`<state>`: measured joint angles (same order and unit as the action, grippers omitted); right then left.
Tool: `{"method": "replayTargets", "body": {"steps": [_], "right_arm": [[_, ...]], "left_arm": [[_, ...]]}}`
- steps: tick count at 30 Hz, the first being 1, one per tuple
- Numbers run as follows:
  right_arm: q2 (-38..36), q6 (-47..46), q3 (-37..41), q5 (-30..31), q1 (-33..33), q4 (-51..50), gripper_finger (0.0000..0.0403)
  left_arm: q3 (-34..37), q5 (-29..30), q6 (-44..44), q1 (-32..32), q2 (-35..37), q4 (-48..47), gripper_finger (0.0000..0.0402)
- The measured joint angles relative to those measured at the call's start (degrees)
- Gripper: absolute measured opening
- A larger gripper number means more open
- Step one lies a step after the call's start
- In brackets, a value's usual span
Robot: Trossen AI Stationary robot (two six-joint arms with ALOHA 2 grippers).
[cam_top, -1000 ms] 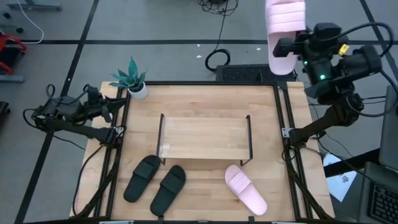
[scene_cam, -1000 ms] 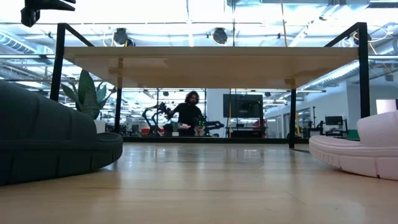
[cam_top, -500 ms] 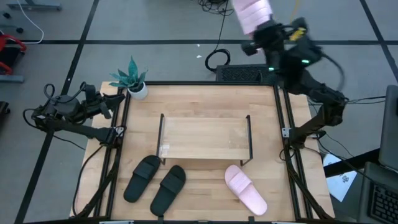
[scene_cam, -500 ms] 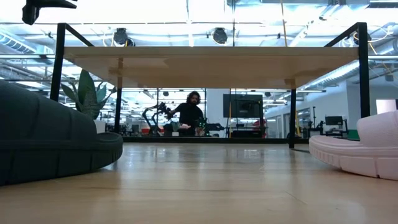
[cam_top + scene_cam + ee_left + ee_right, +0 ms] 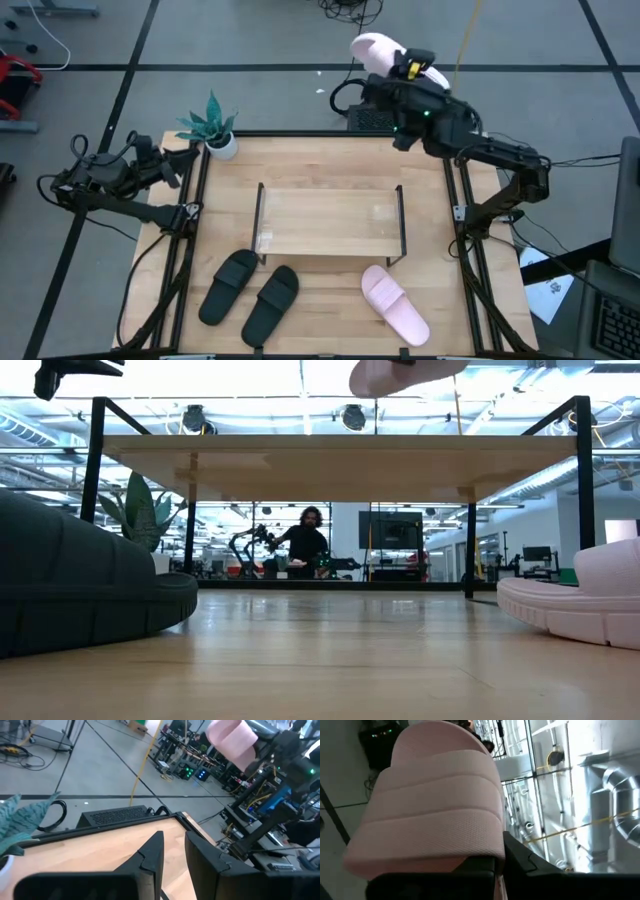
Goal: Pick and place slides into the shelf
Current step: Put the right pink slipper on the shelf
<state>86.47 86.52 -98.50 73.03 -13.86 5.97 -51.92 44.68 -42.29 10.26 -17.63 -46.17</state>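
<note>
My right end effector [image 5: 400,68] is clamped on a pink slide [image 5: 378,49], carrying it high beyond the desk's [image 5: 230,195] far edge, at about one o'clock from the shelf [image 5: 330,220]. In the wrist view the strap of that slide fills the picture, with my fingers pinched on its edge. My left end effector [image 5: 178,170] waits at the desk's nine o'clock edge by the potted plant [image 5: 215,128], fingers a little apart, holding nothing.

The other pink slide [image 5: 394,303] lies at five o'clock from the shelf, and the two black slides [image 5: 250,292] lie side by side at seven o'clock. The shelf top is bare.

The grip looks thin to me: only the rim of the slide is pinched, and the rest hangs out past my fingers. A quick swing toward the shelf could make it twist or slip free, and it would fall off the desk's far side. Coming in low, its toe could also catch the shelf's black end frame [image 5: 402,222] and shove the shelf.
</note>
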Motion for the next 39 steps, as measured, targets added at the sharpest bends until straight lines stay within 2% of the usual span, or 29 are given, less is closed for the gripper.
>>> {"method": "replayTargets", "body": {"steps": [6,13,19,24,28,34,39], "right_arm": [[0.19,-15.03,0.19,3.56,-0.47,0.16,0.0000],[0.36,-22.77,0.20,4.90,-2.01,-0.21,0.0000],[0.32,-36.45,0.20,7.15,-2.07,-0.24,0.0000],[0.60,-49.66,0.20,12.97,2.48,-0.25,0.0000],[0.58,-56.37,0.17,16.99,6.47,0.12,0.0000],[0.58,-63.45,0.29,16.94,14.03,0.31,0.0000],[0.64,-64.69,2.53,16.96,20.18,7.62,0.0000]], "left_arm": [[0.00,2.52,-0.24,0.00,0.00,0.05,0.0076],[0.00,3.74,-2.07,0.00,0.00,0.13,0.0076],[0.00,3.82,-4.77,0.00,0.00,0.20,0.0076],[0.00,3.87,-6.32,0.00,0.00,0.20,0.0076],[0.00,4.91,-7.04,0.00,0.00,0.20,0.0076],[0.00,6.87,-9.42,0.00,0.00,0.20,0.0076],[0.00,7.38,-11.44,0.00,0.01,0.20,0.0076]]}}
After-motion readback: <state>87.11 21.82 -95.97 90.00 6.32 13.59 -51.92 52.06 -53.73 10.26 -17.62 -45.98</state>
